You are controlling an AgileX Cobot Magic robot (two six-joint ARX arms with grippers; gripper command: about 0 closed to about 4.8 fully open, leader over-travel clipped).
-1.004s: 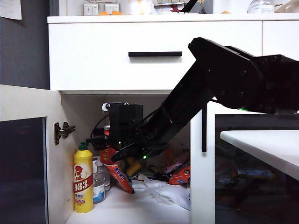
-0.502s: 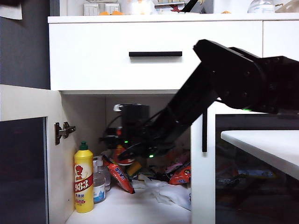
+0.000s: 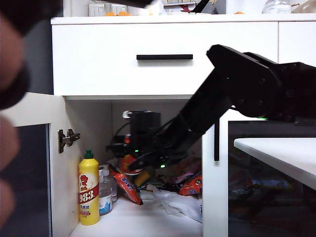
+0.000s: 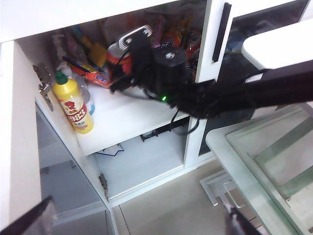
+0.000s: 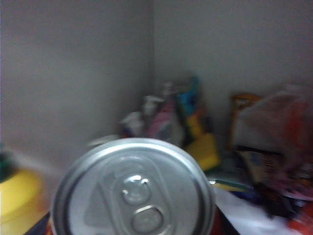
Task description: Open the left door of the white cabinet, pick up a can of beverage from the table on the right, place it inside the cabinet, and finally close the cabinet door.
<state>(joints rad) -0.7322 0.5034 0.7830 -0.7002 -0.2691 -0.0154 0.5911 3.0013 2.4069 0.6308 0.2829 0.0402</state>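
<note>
Right hand (image 3: 129, 159) clamps the can of beverage (image 5: 133, 192) inside the white cabinet (image 3: 163, 54).

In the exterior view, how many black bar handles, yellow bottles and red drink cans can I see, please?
Black bar handles: 2, drawer handle, right door handle
Yellow bottles: 1
Red cans: 1, held by right gripper inside the cabinet
Total: 4
Left gripper open, outside the cabinet.

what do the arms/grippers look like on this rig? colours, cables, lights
Right arm: matte black, boxy links, thin black cables looping near the wrist, small green lights. Right gripper: black, with a pale camera module on top. Left gripper: only two dark finger tips at the left wrist view's edge.
</note>
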